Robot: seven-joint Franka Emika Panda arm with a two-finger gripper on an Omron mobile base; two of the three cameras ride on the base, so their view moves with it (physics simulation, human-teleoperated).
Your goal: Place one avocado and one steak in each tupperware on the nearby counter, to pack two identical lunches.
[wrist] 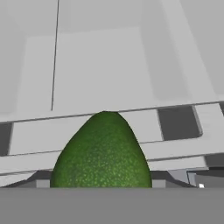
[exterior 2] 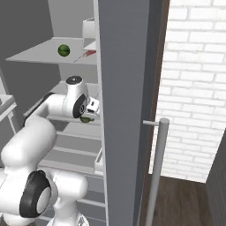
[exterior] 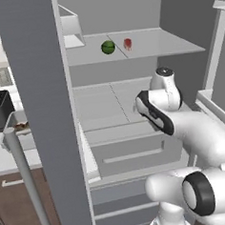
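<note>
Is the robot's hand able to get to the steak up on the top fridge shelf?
Probably not right now: the gripper looks closed on an avocado one shelf lower. The steak itself lies in the open beside another avocado.

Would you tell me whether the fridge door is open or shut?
Open: the fridge door stands swung aside, exposing the shelf holding an avocado and a steak.
</note>
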